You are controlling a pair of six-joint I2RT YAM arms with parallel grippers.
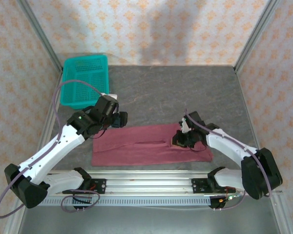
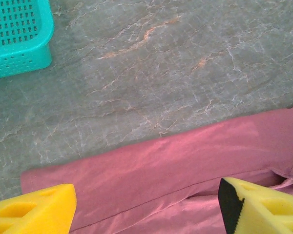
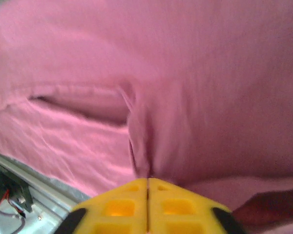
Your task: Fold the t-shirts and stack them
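One maroon short-sleeved cotton t-shirt lies folded lengthwise on the grey marbled table. Our right end effector is closed, pinching a ridge of it; our left end effector hovers wide open above its far edge. Soft, limp cloth: we'd take corners.

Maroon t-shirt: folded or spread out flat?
Partly folded: the maroon t-shirt lies as a long band with overlapping layers, the right end effector shut on a pinch of it.
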